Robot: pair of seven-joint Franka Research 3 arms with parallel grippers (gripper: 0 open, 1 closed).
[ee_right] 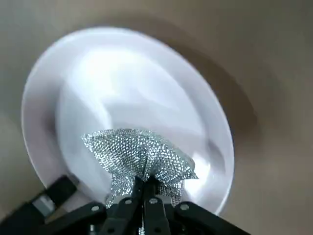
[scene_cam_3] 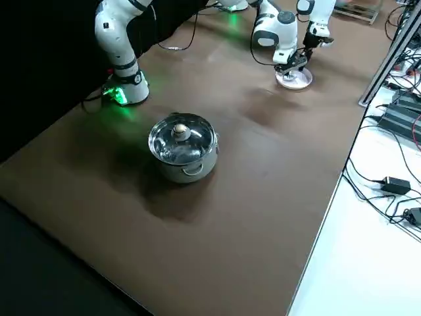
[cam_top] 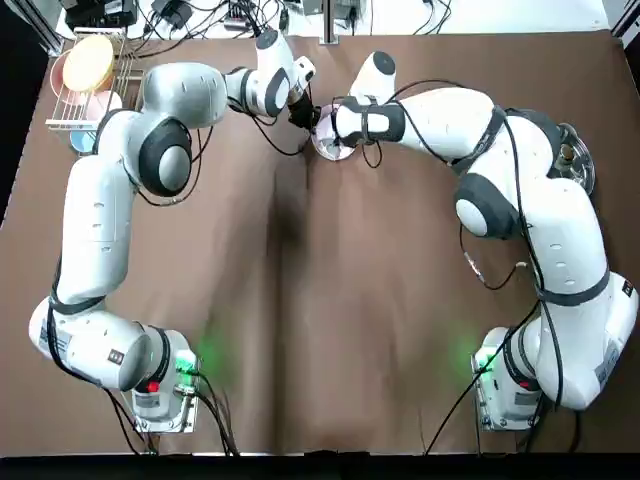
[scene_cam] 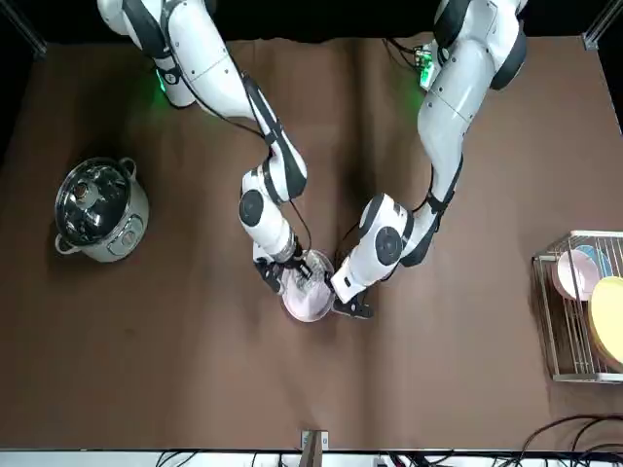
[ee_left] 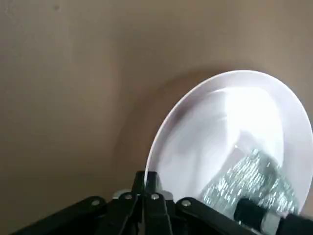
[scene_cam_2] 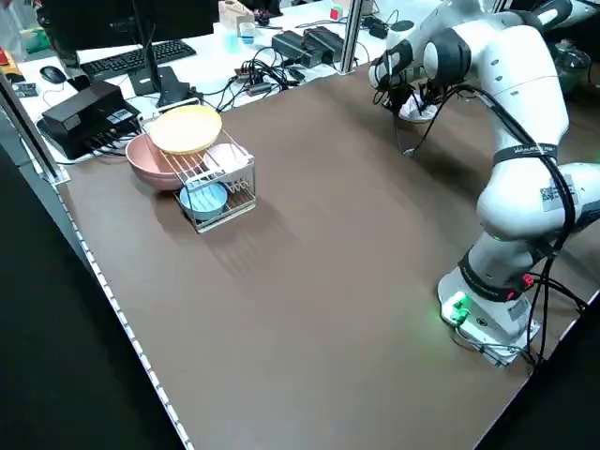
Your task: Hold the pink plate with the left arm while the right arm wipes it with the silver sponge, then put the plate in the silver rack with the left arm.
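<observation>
1. So the plate (ee_right: pixel 127 98) is up off the brown table (scene_cam_2: pixel 309 300), tilted, with its shadow falling on the surface. I'll place everything else from it.
2. Left gripper (ee_left: pixel 151 177) is at the plate's edge, fingers closed with the rim pinched between them.
3. Right gripper (ee_right: pixel 146 182) is over the plate's inner face, fingers closed on a bunched-up bit of the sponge (ee_right: pixel 139 154). The loose part fans out over the plate; can't tell how much of it actually touches.
4. Rack (scene_cam: pixel 576 377) stands on the table, well to the robot's left of the plate. It's got the yellow plate (scene_cam_2: pixel 187 131), a pale dish (scene_cam_2: pixel 225 157) and a blue dish (scene_cam_2: pixel 204 201) in it, plus a salmon bowl (scene_cam_2: pixel 150 161) at its side; can't tell if that one's inside.
5. Pot (scene_cam_3: pixel 189 172), glass lid on, sits to the robot's right of the plate and nearer the robot.
6. Table surface is plain brown with soft shadows and a few faint creases.
7. Room-wise, there's a white desk (scene_cam_3: pixel 368 257) beyond the plate, pretty messy: keyboard (scene_cam_2: pixel 147 58), mouse (scene_cam_2: pixel 52 74), monitor (scene_cam_2: pixel 108 17), a black box (scene_cam_2: pixel 89 120) and loads of tangled cables (scene_cam_2: pixel 253 73).
</observation>
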